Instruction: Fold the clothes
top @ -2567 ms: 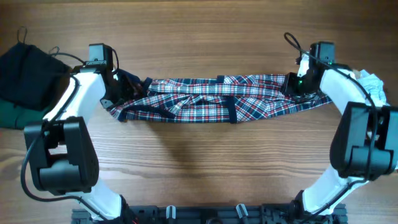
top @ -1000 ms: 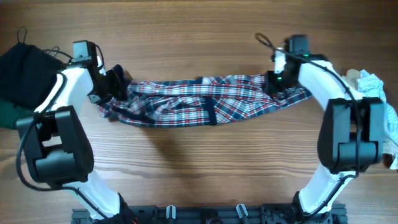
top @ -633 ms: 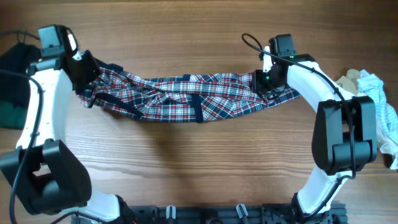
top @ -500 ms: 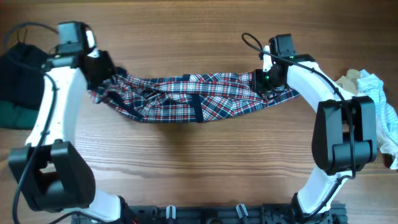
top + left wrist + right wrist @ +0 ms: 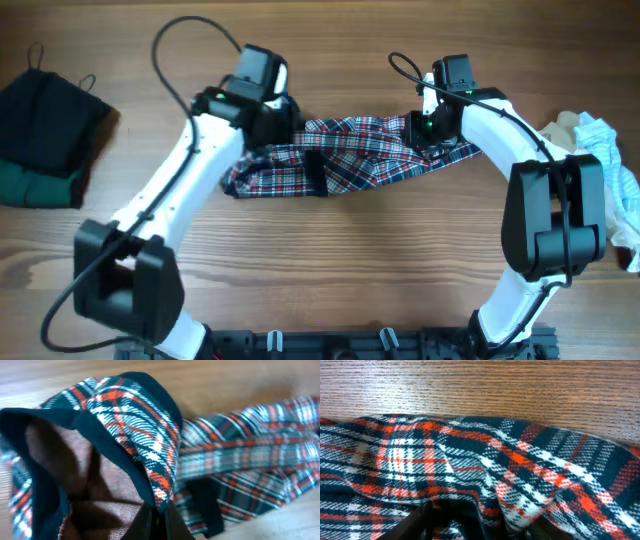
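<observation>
Left tool (image 5: 157,512) is pinched on your plaid (image 5: 365,160) hem; right tool (image 5: 425,130) is buried in it, can't tell its grip. Black clothes (image 5: 50,110) well beyond left tool, pale ones (image 5: 605,140) near right.

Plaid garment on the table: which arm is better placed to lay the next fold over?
Left. The left pincer is shut on the navy-trimmed end of the plaid garment, held up above the cloth, so it can lay that end down. The right pincer sits low at the opposite end, under fabric.

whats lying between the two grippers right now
Only the plaid garment, bunched up, runs from the left gripper across to the right gripper. The overhead view shows this.
</observation>
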You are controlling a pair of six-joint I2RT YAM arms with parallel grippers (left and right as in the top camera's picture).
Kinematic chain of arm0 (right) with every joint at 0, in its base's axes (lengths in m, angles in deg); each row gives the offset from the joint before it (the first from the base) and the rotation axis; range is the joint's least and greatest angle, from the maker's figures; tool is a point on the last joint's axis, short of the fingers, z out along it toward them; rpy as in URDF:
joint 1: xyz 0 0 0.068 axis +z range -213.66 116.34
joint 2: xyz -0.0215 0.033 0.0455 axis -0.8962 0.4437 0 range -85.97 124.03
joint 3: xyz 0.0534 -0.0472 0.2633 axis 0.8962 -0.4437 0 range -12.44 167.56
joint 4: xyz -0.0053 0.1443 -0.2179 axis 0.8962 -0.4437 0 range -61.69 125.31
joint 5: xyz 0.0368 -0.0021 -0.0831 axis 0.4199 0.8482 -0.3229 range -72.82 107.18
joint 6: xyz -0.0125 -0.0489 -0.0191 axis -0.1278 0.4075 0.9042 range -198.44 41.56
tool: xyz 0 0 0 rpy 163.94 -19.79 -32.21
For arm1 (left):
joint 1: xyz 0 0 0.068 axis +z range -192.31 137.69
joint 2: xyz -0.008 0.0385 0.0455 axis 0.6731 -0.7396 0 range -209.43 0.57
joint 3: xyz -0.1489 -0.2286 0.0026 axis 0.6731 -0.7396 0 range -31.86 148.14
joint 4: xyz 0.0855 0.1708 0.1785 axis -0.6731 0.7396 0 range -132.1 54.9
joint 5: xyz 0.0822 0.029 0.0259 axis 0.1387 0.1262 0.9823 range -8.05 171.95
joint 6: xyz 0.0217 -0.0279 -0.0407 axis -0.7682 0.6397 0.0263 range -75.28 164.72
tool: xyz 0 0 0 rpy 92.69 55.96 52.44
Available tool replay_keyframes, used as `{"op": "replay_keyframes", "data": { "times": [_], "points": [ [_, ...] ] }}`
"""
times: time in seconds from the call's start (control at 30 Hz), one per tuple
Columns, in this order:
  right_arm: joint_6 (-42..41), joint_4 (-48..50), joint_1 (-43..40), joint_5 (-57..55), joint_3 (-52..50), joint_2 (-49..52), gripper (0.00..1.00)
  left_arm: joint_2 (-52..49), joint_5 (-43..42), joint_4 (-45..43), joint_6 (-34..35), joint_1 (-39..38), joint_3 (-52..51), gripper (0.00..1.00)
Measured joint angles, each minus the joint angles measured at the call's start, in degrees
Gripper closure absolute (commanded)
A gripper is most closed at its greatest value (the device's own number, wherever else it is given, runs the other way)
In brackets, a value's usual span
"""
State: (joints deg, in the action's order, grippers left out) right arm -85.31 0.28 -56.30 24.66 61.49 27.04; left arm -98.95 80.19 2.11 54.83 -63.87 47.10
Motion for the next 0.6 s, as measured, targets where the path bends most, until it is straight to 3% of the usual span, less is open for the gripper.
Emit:
{"op": "replay_keyframes", "data": {
  "times": [0.07, 0.13, 0.17, 0.2, 0.23, 0.3, 0.43, 0.6],
  "points": [
    [0.0, 0.02, 0.0, 0.0, 0.0, 0.0, 0.47, -2.45, 0.02, -0.02, 0.0, -4.09, 0.02, 0.96],
    [0.0, 0.02, 0.0, 0.0, 0.0, 0.0, 0.47, -5.18, 0.2, -0.04, 0.0, -7.63, 0.07, 0.89],
    [0.0, 0.02, 0.0, 0.0, 0.0, 0.0, 0.46, -6.36, 0.2, -0.04, 0.0, -9.2, 0.07, 0.79],
    [0.0, 0.0, 0.0, 0.0, 0.0, 0.0, 0.46, -7.43, 0.2, -0.55, -0.17, -10.51, 0.07, 0.3],
    [0.0, 0.0, 0.0, 0.0, 0.0, 0.0, 0.46, -8.7, 0.17, -1.53, -0.46, -11.74, 0.07, 0.17],
    [0.0, 0.0, 0.0, 0.0, 0.0, 0.0, 0.46, -10.14, 0.17, -3.91, -0.61, -13.03, 0.09, 0.05],
    [0.0, -0.04, 0.0, 0.0, 0.0, 0.0, 0.46, -10.43, -0.66, -5.07, -0.61, -13.57, 2.84, 0.08],
    [0.0, -0.52, 0.0, 0.0, 0.0, 0.0, 0.46, -9.09, -1.03, -0.46, -0.61, -13.29, 14.95, 0.11]
  ]
}}
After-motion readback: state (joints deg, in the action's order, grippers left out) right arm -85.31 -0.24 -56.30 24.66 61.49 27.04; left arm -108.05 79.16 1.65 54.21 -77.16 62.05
